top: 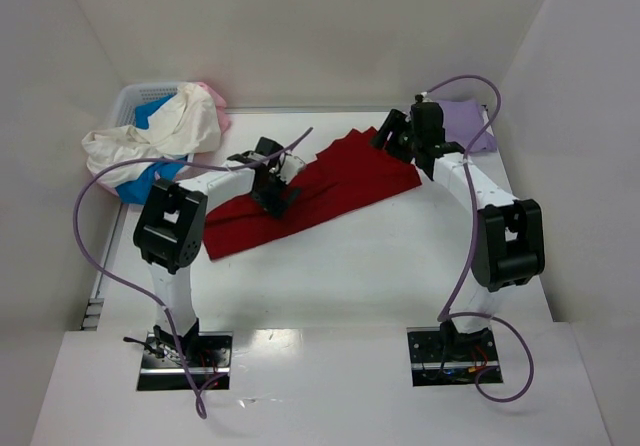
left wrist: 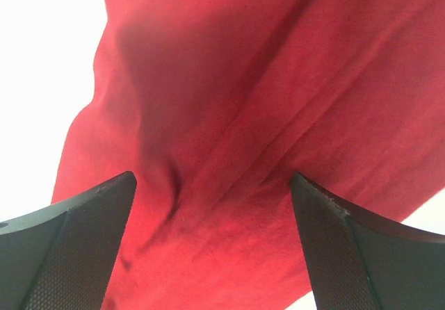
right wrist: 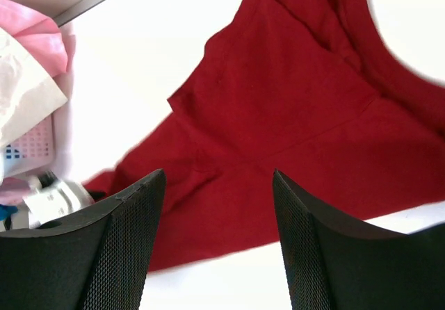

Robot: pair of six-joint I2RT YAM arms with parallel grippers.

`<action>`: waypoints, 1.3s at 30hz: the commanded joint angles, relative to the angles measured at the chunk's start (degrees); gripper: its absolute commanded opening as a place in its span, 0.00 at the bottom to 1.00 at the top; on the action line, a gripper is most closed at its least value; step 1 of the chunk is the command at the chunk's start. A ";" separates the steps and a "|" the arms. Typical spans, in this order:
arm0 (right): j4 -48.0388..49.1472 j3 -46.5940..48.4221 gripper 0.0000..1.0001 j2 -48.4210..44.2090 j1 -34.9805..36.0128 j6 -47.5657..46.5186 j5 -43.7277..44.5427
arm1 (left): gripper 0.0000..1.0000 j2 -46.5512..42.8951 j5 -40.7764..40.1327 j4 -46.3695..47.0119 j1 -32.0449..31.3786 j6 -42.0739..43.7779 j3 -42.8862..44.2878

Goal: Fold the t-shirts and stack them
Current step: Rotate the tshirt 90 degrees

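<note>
We see the dark red shirt (top: 345,181) lying slantwise across the middle of the counter (top: 350,276), flat but creased. Our left hand (left wrist: 212,181) is down on it, fingers wide apart. Our right hand (right wrist: 219,178), fingers also parted, holds nothing.

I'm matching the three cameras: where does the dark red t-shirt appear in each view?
Top external: dark red t-shirt mid-table, between the arms.
Left wrist: fills most of the frame.
Right wrist: centre and right.
Shared landmark: white basket, upper left overhead, left edge in right wrist.
</note>
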 commanded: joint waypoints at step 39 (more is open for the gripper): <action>-12.61 31.92 0.69 38.20 7.23 -2.45 6.26 | 1.00 -14.85 15.02 -5.32 -16.78 -25.41 -5.85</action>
